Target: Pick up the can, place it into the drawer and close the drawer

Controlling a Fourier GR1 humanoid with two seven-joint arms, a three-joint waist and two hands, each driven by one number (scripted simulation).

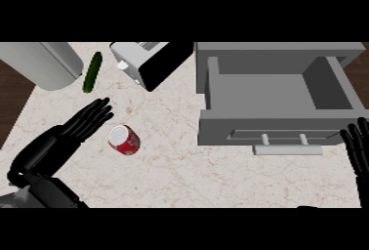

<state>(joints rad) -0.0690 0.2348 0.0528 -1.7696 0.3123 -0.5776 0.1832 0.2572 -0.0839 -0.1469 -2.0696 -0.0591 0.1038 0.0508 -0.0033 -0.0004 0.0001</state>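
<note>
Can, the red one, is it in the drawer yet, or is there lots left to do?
Not yet. Done: the drawer is open. In hand: nothing; the can sits on the counter beside the open left hand. The right hand rests open at the right edge. Left: grasp the can, put it in, shut the drawer.

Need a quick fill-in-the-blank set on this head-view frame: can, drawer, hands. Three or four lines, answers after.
1. The red can sits on the ____, not in the drawer.
2. The drawer is ____, its handle facing the robot.
3. The left hand, fingers straight, is just ____ of the can.
4. The right hand shows at the view's ____ edge.

Answers: counter; open; left; right
</note>
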